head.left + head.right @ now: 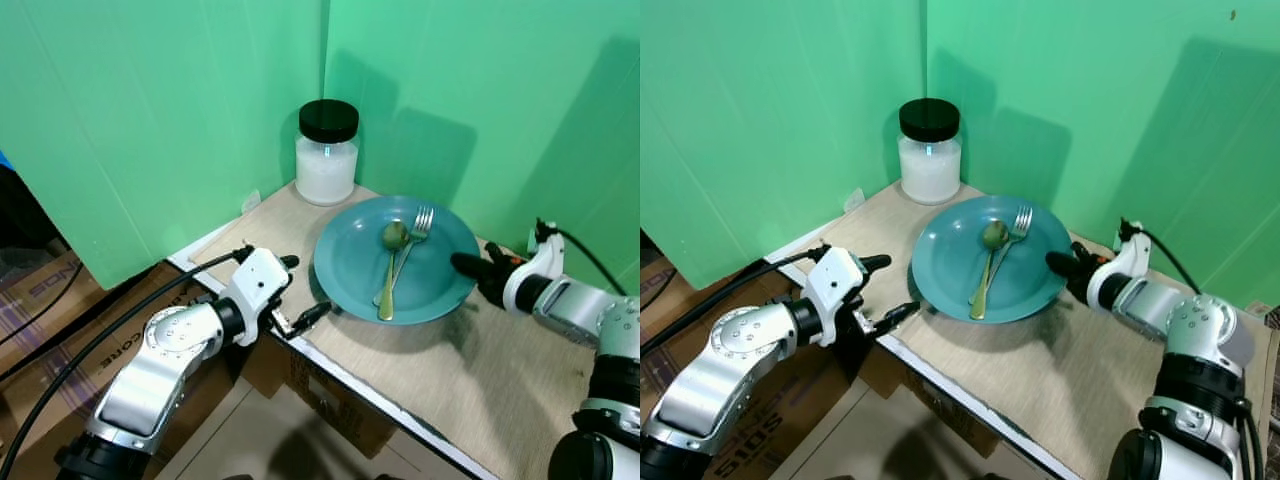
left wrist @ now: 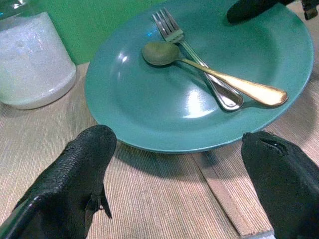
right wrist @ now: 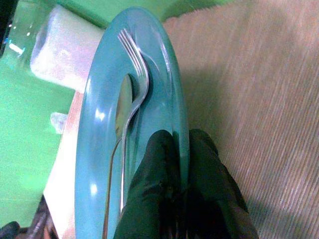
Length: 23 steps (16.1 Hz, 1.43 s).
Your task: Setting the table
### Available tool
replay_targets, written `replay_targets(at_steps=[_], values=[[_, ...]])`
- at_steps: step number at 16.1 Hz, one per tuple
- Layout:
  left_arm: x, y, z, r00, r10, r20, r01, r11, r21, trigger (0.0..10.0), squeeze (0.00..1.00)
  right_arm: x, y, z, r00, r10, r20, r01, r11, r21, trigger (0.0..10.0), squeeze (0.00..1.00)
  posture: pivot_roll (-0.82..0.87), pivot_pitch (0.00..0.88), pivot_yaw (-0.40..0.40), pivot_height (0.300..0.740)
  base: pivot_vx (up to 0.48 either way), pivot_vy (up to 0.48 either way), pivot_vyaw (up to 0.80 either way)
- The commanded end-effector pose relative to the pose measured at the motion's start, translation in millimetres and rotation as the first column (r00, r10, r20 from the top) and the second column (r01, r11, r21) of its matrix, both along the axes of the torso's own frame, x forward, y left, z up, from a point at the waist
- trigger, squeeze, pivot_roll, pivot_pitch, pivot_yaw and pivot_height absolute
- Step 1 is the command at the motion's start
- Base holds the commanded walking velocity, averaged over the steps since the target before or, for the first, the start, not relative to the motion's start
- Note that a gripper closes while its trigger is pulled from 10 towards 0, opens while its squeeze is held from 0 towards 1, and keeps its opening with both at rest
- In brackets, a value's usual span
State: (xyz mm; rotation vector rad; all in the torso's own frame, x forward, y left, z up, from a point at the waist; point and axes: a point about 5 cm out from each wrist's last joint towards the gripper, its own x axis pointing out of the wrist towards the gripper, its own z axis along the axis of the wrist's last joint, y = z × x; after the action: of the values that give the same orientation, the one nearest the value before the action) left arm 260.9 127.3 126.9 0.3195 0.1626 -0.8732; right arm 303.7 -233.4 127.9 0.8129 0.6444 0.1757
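Wrist cameras carry the detail here: the right wrist view catches the right gripper (image 3: 180, 164) with its two black fingers clamped on the rim of the teal plate (image 3: 94, 149), one above and one below the edge, a pinch the head views leave as a dark tip at the plate's right rim. The left wrist view looks between the left gripper (image 2: 184, 174) fingers, spread wide and grasping nothing, the plate's near rim lying just beyond them, not touched.

The plate is round, shallow and glossy, held up off the bench (image 1: 480, 370) by the right gripper, its left rim close to the bench's front-left edge. On it lie a gold spoon (image 2: 209, 74) and a silver fork (image 2: 192, 52), crossed, the spoon handle over the fork's, bowl and tines pointing toward the back wall.

In the head views the left gripper hovers at the front-left edge of the bench, just beside the plate. A glass jar (image 1: 327, 155) of white grains with a black lid stands at the back corner, near the plate but apart from it.
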Motion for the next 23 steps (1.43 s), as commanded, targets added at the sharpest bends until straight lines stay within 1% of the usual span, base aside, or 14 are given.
replay_targets(at_steps=[1,5,6,7,10,14,16,17,18,20,22,23], values=[[-2.2,1.9,1.9,1.0,0.0,0.001,0.0,1.0,-0.005,10.0,0.0,3.4,-0.8,13.8,0.999,0.021,0.039,-0.02,0.999,-0.031,0.0,0.0,-0.01,0.0,-0.029,0.74,0.0,0.0,0.0],[-2.5,2.0,2.3,1.0,-0.001,0.003,0.001,1.0,-0.001,10.0,0.0,3.7,-9.5,29.9,0.995,0.057,0.08,-0.039,0.975,-0.217,0.0,0.0,-0.01,0.0,-0.029,0.74,0.0,0.0,0.0],[-2.7,2.0,2.2,1.0,0.0,0.003,0.0,1.0,-0.001,10.0,0.0,3.8,-10.8,31.4,0.995,0.058,0.083,-0.036,0.97,-0.24,0.0,0.0,-0.01,0.0,-0.029,0.74,0.0,0.0,0.0],[-2.9,1.4,1.9,1.0,-0.002,0.002,0.002,1.0,0.0,10.0,0.0,4.6,-13.9,34.2,0.995,0.054,0.089,-0.027,0.959,-0.282,0.0,0.0,-0.01,0.0,-0.029,0.74,0.0,0.0,0.0],[-3.4,0.7,1.6,1.0,-0.003,0.001,0.003,1.0,0.0,10.0,0.0,4.9,-17.8,39.3,0.993,0.054,0.105,-0.017,0.947,-0.319,0.0,0.0,-0.01,0.0,-0.029,0.74,0.0,0.0,0.0],[-4.0,1.5,0.1,1.0,-0.003,-0.001,0.003,1.0,0.007,10.0,0.0,4.7,-27.0,53.8,0.987,0.057,0.152,0.004,0.927,-0.375,0.0,0.0,-0.01,0.0,-0.03,0.74,0.0,0.0,0.0],[-4.3,1.6,-1.5,1.0,-0.001,-0.003,0.001,1.0,0.012,10.0,0.0,4.7,-29.5,56.7,0.986,0.05,0.161,0.018,0.92,-0.392,0.0,0.0,-0.01,0.0,-0.031,0.74,0.0,0.0,0.0],[-4.8,1.4,-2.5,1.0,0.001,-0.002,-0.001,1.0,0.017,10.0,0.0,5.4,-34.7,61.4,0.982,0.035,0.183,0.045,0.908,-0.416,0.0,0.0,-0.01,0.0,-0.032,0.74,0.0,0.0,0.0],[-5.0,1.3,-2.6,1.0,0.001,-0.002,-0.001,1.0,0.017,10.0,0.0,5.6,-36.4,63.1,0.981,0.031,0.192,0.053,0.905,-0.421,0.0,0.0,-0.01,0.0,-0.033,0.74,0.0,0.0,0.0],[-4.9,1.3,-2.7,1.0,0.001,-0.002,-0.001,1.0,0.017,10.0,0.0,6.2,-44.8,74.7,0.967,0.027,0.252,0.09,0.893,-0.441,0.0,0.0,-0.01,0.0,-0.032,0.74,0.0,0.0,0.0],[-4.2,1.7,-2.5,1.0,0.002,-0.001,-0.002,1.0,0.018,10.0,0.0,5.2,-51.6,88.0,0.95,0.045,0.308,0.11,0.877,-0.468,0.0,0.0,-0.01,0.0,-0.029,0.74,0.0,0.0,0.0],[-3.6,1.8,-2.5,1.0,0.002,-0.001,-0.002,1.0,0.019,10.0,0.0,4.5,-52.5,92.3,0.943,0.067,0.326,0.109,0.864,-0.492,0.0,0.0,-0.01,0.0,-0.026,0.74,0.0,0.0,0.0]])
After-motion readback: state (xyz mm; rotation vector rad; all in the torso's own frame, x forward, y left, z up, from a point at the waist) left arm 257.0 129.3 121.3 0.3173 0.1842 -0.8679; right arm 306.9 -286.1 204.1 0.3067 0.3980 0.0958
